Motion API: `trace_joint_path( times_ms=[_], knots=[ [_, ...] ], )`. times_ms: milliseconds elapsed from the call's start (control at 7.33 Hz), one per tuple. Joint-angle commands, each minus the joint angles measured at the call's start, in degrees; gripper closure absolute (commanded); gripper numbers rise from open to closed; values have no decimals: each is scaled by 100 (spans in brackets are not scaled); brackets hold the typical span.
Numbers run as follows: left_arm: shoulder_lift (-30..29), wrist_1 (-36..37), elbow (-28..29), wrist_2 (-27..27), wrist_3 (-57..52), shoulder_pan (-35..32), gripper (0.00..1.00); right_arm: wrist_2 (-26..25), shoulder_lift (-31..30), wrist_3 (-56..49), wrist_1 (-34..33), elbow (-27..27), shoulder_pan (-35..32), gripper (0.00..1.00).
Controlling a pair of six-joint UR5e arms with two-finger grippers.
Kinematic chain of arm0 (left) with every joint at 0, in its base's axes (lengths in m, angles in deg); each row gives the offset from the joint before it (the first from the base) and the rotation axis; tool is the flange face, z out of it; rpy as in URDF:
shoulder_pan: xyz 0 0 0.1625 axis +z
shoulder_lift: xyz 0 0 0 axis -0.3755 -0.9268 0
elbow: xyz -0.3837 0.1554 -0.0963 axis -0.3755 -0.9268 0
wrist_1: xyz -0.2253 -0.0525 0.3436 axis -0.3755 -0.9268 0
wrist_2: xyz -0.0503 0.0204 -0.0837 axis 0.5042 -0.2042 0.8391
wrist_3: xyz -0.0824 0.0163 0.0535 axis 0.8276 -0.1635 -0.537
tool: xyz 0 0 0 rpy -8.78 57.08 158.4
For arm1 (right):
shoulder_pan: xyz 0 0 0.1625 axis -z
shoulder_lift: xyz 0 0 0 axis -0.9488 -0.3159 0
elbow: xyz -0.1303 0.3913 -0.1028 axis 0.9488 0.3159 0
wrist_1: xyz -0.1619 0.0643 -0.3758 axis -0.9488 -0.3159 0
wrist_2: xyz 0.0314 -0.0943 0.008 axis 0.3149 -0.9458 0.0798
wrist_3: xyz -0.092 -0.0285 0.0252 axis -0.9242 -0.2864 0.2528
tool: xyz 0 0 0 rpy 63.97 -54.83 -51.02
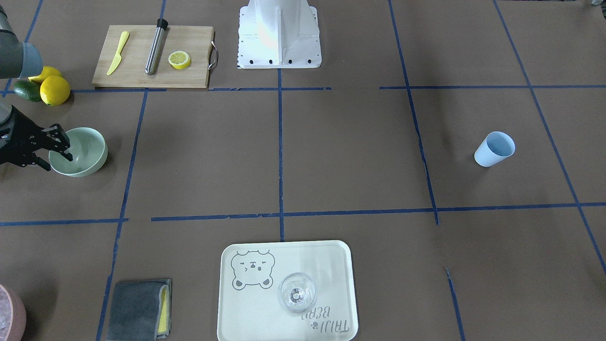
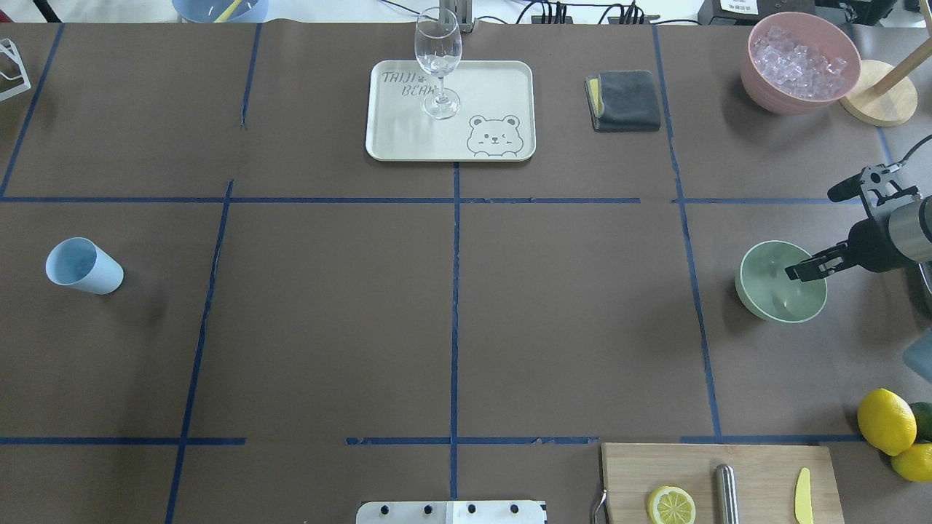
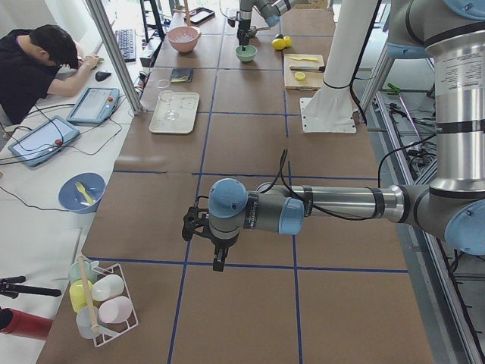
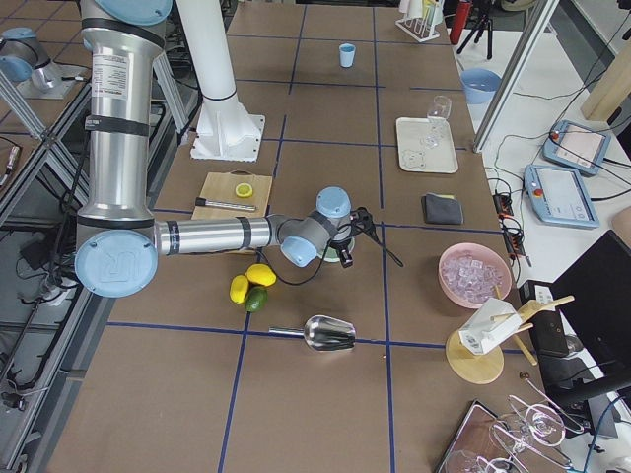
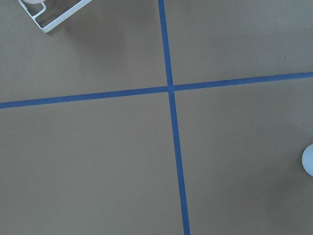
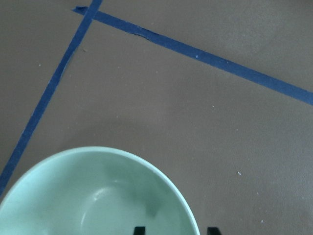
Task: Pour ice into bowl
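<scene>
The pale mint-green bowl (image 1: 87,151) (image 2: 772,295) (image 6: 98,196) stands upright at the table's right end, and its inside looks bare. My right gripper (image 1: 57,160) (image 2: 797,272) (image 6: 176,230) is open astride the bowl's rim, one fingertip inside and one outside. Ice shows in the pink container. A light blue cup (image 1: 494,149) (image 2: 84,266) stands far off on the left side. My left gripper (image 3: 216,250) hovers over bare table near that end. It appears only in the exterior left view, so I cannot tell its state.
A pink container (image 2: 799,65) of ice sits at the far right, beside a grey cloth (image 2: 623,100). A wine glass (image 2: 437,73) stands on a tray (image 2: 378,145). Lemons (image 2: 886,421), a cutting board (image 2: 757,466) and a metal scoop (image 4: 330,335) lie near the bowl.
</scene>
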Motion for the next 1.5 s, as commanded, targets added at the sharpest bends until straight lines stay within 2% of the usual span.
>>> trace_joint_path(
  times_ms=[0, 136, 409, 818, 955, 1227, 1364],
  knots=[
    [8, 8, 2, 0, 0, 0, 0, 10, 39, -8, 8, -49, 5, 100],
    [8, 8, 2, 0, 0, 0, 0, 28, 100, 71, 16, -66, 22, 100],
    [25, 26, 10, 0, 0, 9, 0, 46, 694, 516, 8, -136, 171, 100],
    [34, 26, 10, -9, 9, 0, 0, -33, 2179, 2308, -106, -251, 925, 100],
    [25, 34, 10, -9, 9, 0, 0, -225, 2818, 2791, -603, -251, 1223, 100],
    [43, 35, 10, 0, 9, 0, 0, -1468, 4015, 3233, -2165, -208, 2065, 100],
    [52, 35, 10, -9, 9, 0, 0, -1910, 4342, 3514, -2511, -111, 2409, 100]
  ],
)
